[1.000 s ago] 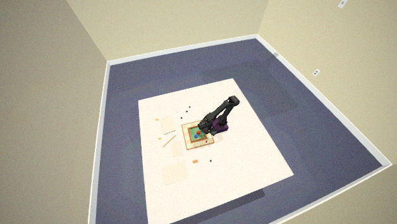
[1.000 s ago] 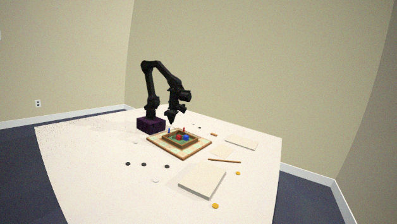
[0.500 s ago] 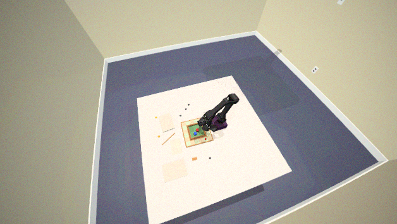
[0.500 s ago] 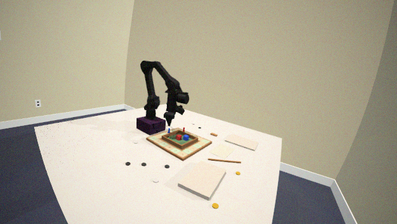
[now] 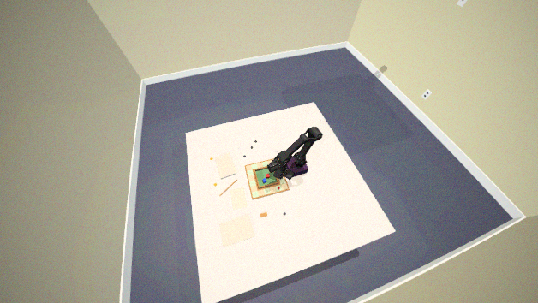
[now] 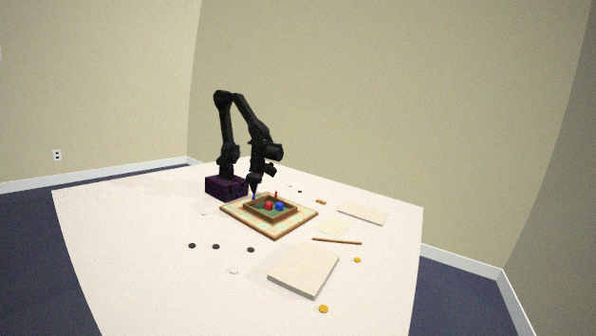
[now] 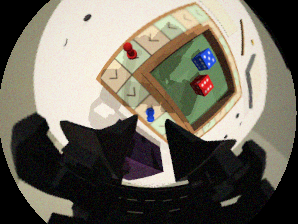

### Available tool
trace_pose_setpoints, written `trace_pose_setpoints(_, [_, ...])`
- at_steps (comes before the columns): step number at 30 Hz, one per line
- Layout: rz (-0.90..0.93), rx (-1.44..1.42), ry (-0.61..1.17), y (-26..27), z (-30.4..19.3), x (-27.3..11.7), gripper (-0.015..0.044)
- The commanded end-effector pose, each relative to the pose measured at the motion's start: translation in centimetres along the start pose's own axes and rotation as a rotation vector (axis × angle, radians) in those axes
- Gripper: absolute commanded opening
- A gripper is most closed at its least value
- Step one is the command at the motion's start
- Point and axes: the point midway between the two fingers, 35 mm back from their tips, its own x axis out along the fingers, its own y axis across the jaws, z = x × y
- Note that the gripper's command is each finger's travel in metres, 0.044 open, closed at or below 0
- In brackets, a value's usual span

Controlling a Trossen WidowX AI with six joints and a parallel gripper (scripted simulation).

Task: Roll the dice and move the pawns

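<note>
The blue die [image 5: 265, 181] [image 6: 279, 206] [image 7: 204, 59] and red die [image 5: 267, 175] [image 6: 269, 205] [image 7: 202, 85] lie apart in the tray [image 6: 258, 213], each showing several pips on top. The red pawn [image 5: 278, 187] [image 6: 276, 194] [image 7: 130, 50] stands on a pale green square of the board [image 6: 275, 233]. The blue pawn [image 6: 253, 196] [image 7: 150, 113] stands on a tan square on the base side; the arm hides it in the top view. My gripper [image 7: 152, 119] is part open and empty, pointing down just above the blue pawn, which shows between the fingertips in the wrist view.
The purple arm base [image 5: 298, 167] [image 6: 226, 187] stands close beside the board. Beyond the board lie a thick pale slab [image 6: 305, 268], a thinner one [image 6: 363, 213], a brown stick [image 6: 337, 241] and an orange block [image 5: 264, 215]. Small dark and yellow discs are scattered around.
</note>
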Motion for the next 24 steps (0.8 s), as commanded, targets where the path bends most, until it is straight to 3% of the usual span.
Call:
trace_pose_setpoints(1, [0.006, -0.005, 0.003, 0.1, -0.1, 0.9, 0.0200])
trace_pose_setpoints(14, [0.006, -0.005, 0.003, 0.2, -0.3, 2.7, 0.0200])
trace_pose_setpoints(20, [0.006, -0.005, 0.003, 0.2, -0.3, 2.7, 0.0043])
trace_pose_setpoints(24, [0.006, -0.005, 0.003, 0.2, -0.3, 2.7, 0.0016])
